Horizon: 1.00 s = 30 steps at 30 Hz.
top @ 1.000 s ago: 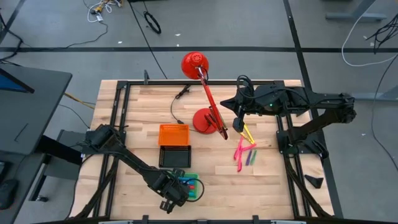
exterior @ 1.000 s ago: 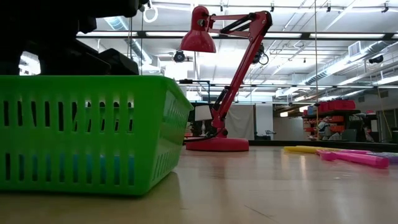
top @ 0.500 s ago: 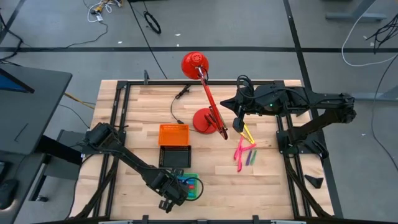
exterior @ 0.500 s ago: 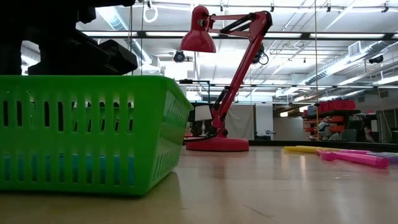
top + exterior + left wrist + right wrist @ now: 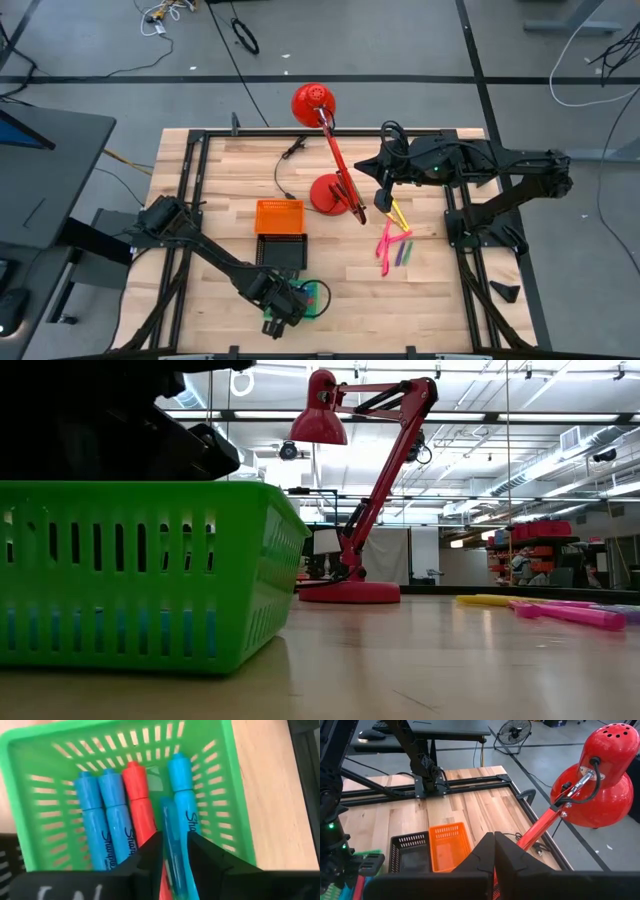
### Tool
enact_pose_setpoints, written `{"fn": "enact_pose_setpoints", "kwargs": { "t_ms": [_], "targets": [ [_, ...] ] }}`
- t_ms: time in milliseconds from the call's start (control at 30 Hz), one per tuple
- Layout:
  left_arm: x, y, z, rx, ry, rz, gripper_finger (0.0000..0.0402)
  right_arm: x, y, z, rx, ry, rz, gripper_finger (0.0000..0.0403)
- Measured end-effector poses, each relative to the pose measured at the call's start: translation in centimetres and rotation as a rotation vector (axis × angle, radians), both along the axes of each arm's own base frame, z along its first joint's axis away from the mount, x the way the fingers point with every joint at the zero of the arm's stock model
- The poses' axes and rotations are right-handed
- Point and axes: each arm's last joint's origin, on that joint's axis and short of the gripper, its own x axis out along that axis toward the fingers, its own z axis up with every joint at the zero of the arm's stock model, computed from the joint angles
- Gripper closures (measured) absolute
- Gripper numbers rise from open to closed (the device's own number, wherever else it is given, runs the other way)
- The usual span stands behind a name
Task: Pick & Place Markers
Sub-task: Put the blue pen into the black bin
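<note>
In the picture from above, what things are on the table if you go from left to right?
Orange tray → red lamp base → loose markers.

The left arm reaches diagonally across the table toward its near edge, its pincer (image 5: 285, 308) pointing steeply down with the two fingers (image 5: 150, 852) set narrowly apart. The right arm stretches in level from the right side, its pincer (image 5: 384, 196) pointing left and slightly down, fingers pressed together.
</note>
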Motion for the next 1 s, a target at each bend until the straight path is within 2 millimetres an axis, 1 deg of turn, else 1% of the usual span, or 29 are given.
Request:
{"fn": "enact_pose_setpoints", "kwargs": {
  "t_ms": [133, 233, 800, 1000],
  "targets": [
    [0.3, 0.0, 0.1, -0.013, -0.021, 0.003, 0.0329, 0.0, 0.0, 0.0, -0.004, 0.002, 0.002, 0.0395],
    [0.5, 0.0, 0.2, -0.019, -0.042, 0.008, 0.0334, 0.0, 0.0, 0.0, -0.019, 0.007, 0.009, 0.0395],
    [1.0, 0.5, 0.0, -0.027, -0.043, -0.015, 0.033, -0.1, 0.0, -0.1, -0.044, 0.031, 0.021, 0.0395],
    [1.1, 0.2, -0.7, -0.032, -0.026, -0.034, 0.033, -0.1, 0.0, -0.1, -0.044, 0.03, 0.021, 0.0395]
  ]
}}
